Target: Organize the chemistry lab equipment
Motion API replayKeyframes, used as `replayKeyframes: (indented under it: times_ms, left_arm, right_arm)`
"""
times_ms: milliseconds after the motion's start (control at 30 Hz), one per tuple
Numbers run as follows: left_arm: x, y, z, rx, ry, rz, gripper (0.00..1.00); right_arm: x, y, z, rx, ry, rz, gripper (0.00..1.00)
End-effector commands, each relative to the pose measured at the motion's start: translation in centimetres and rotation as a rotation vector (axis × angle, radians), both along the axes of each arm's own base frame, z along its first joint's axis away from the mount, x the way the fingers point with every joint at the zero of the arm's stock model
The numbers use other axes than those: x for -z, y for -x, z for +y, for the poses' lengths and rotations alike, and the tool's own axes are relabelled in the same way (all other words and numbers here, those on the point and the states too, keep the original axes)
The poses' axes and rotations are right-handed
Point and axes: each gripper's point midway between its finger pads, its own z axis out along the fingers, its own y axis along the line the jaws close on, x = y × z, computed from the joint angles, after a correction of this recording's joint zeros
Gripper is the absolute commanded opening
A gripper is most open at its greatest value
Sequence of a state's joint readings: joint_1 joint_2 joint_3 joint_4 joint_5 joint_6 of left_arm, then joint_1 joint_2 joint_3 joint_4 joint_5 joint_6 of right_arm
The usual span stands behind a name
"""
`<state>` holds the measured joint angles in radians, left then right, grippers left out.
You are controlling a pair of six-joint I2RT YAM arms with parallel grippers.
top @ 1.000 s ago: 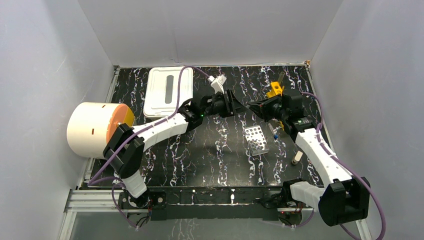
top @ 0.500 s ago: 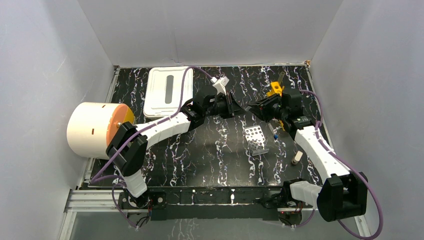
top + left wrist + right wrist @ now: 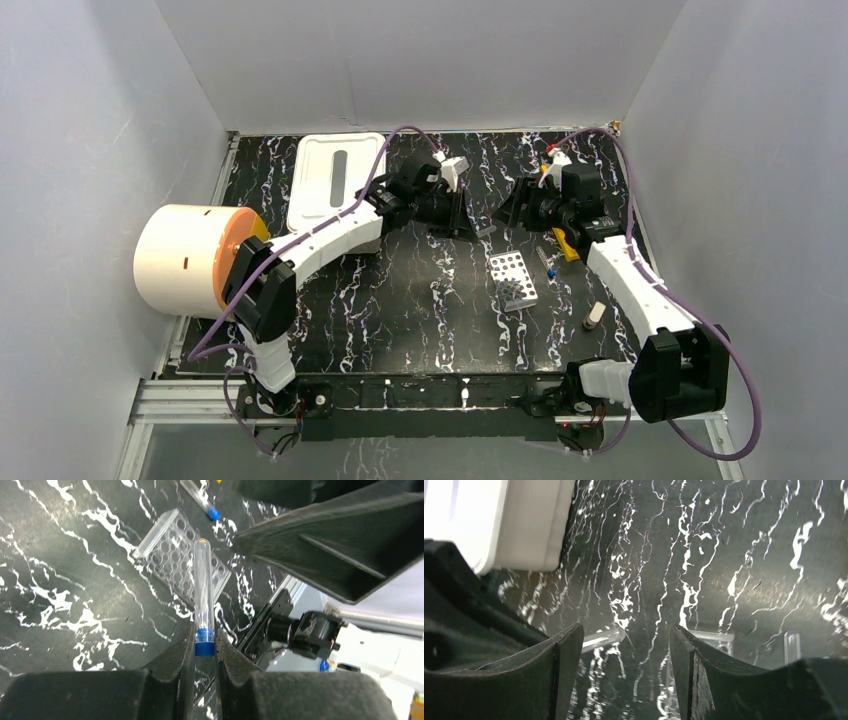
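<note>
My left gripper (image 3: pixel 204 630) is shut on the blue cap end of a clear blue-capped vial (image 3: pixel 202 580), which points forward over the silver perforated rack (image 3: pixel 175 555). In the top view the left gripper (image 3: pixel 468 220) hangs mid-table, facing my right gripper (image 3: pixel 510 213). The right gripper (image 3: pixel 624 647) is open with nothing between its fingers; the vial's clear tip (image 3: pixel 605 636) shows just past its left finger. The rack (image 3: pixel 512 280) lies flat on the table. A second blue-capped vial (image 3: pixel 545 263) lies beside it. The yellow rack (image 3: pixel 567 244) is partly hidden behind the right arm.
A white lid (image 3: pixel 338 183) lies at the back left. The big cream cylinder with an orange face (image 3: pixel 190 258) sits on its side at the left edge. A small pale piece (image 3: pixel 593 315) lies near the right edge. White walls close in three sides.
The left gripper closed on the vial's cap end and the right gripper opened and let go. Both arms moved down slightly.
</note>
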<state>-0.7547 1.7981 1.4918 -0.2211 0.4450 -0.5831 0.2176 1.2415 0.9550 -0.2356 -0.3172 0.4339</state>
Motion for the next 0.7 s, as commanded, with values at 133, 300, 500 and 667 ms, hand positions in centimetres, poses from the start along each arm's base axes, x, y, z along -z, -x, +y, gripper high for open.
replayKeyframes:
  times_ms: [133, 300, 500, 667]
  left_arm:
    - [-0.6, 3.2, 3.5, 0.243, -0.043, 0.095, 0.0]
    - [-2.2, 4.4, 3.9, 0.342, -0.018, 0.095, 0.0]
    - [-3.0, 4.5, 4.7, 0.373, -0.046, 0.069, 0.0]
    - [-3.1, 3.9, 6.0, 0.351, -0.061, 0.067, 0.0]
  right_arm:
    - [-5.4, 2.1, 2.2, -0.506, 0.214, -0.581, 0.7]
    - [-6.7, 5.2, 4.5, -0.692, 0.265, -0.782, 0.72]
    - [-4.0, 6.9, 7.6, -0.855, 0.37, -0.753, 0.65]
    - [-3.6, 7.1, 8.2, -0.91, 0.403, -0.746, 0.54]
